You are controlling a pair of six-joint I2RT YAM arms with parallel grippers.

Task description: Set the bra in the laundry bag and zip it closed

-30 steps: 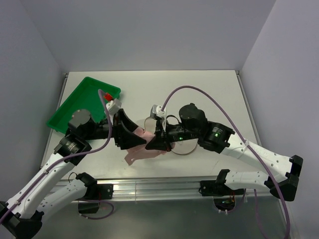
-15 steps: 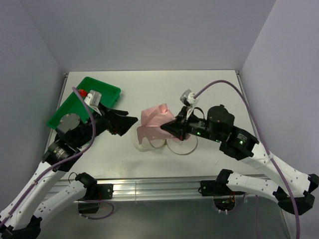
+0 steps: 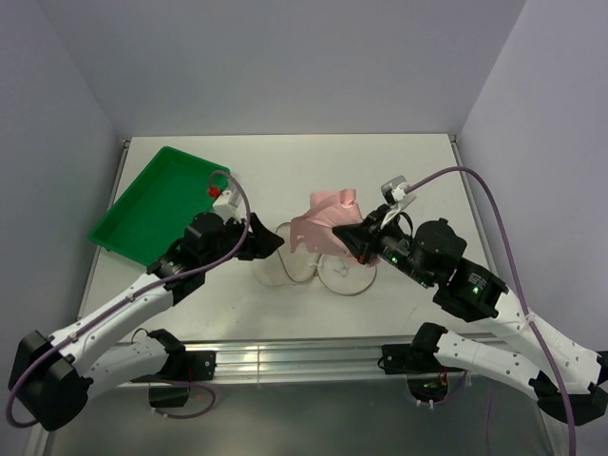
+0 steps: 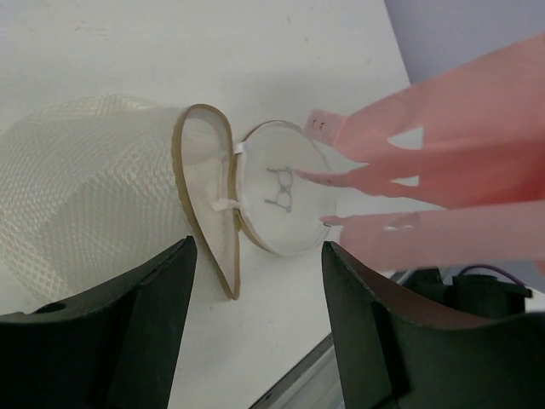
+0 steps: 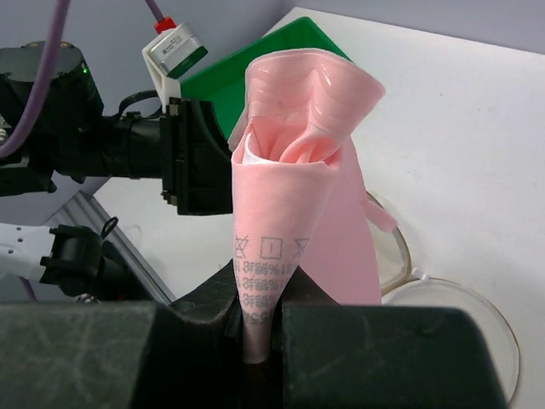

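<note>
The pale pink bra (image 3: 324, 221) hangs bunched in the air above the table's middle, with my right gripper (image 3: 354, 238) shut on its label end. In the right wrist view the bra (image 5: 300, 170) rises from the closed gripper (image 5: 260, 336). The laundry bag (image 3: 302, 267) lies open on the table below it. The left wrist view shows its mesh body (image 4: 85, 192), tan rim (image 4: 204, 192) and round flap with the dark bra outline (image 4: 281, 192). My left gripper (image 3: 269, 239) is open and empty just left of the bag, and it also shows in its own wrist view (image 4: 255, 341). Pink straps (image 4: 443, 170) dangle at the right.
The green tray (image 3: 160, 202) sits at the far left of the table, behind my left arm; it also shows in the right wrist view (image 5: 255, 68). The table's front rail (image 3: 304, 353) runs close below the bag.
My left gripper has let go of the bra, drawn back, then come in beside the bag. My right gripper has raised the bra a little higher and carried it to the right.
</note>
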